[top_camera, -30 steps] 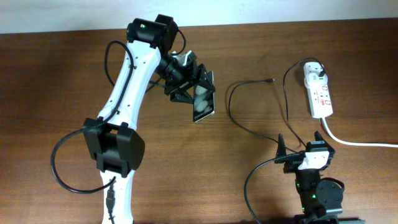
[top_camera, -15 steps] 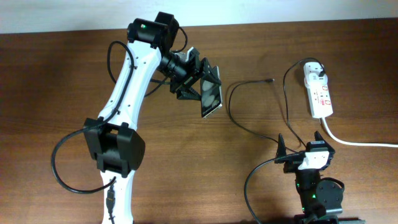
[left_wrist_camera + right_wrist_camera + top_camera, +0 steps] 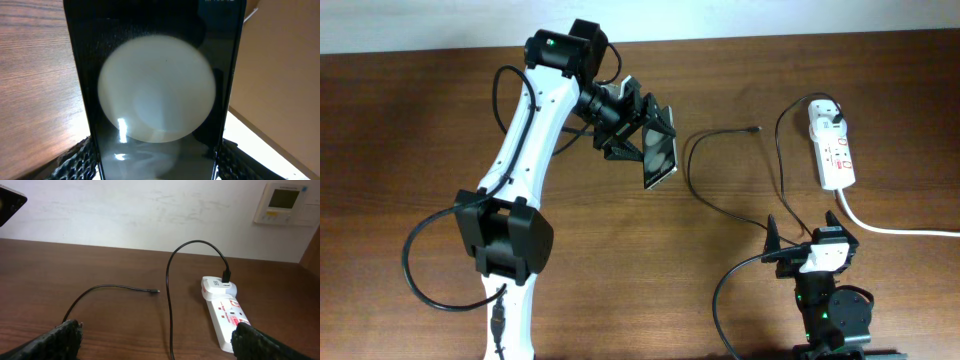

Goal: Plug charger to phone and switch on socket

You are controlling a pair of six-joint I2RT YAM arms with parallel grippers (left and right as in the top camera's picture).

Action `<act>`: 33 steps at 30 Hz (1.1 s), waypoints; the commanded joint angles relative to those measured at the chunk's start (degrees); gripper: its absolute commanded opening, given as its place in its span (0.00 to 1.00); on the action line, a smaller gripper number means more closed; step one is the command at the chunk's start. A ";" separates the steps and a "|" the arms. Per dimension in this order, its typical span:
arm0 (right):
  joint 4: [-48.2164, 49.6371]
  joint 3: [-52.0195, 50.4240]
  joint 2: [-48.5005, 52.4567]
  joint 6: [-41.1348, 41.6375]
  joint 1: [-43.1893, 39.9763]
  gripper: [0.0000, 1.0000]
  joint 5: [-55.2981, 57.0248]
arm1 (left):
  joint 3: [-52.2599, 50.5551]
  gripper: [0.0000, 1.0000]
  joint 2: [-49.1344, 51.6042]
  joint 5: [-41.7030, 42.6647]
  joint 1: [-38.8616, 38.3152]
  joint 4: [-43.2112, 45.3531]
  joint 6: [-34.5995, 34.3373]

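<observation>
Black phone (image 3: 660, 160) mirroring a pale disc (image 3: 156, 89), pinched by left claw (image 3: 642, 133); right claw (image 3: 803, 222) spread.

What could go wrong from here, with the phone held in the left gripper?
1. The phone is held tilted in the left gripper, pinched only at its edges; a slip could drop it.
2. The charger lies loose, its tip far from the open right gripper; the thin cable may skid when grabbed.

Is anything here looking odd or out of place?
Only the phone: it is tilted in the left end effector instead of lying flat on the table. The charger lies loose, its plug tip unconnected.
</observation>
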 commanded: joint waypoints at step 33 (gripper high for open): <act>-3.65 18.60 24.76 47.56 1.86 0.99 -29.66 | 0.83 0.48 -0.04 -4.20 0.76 3.41 0.59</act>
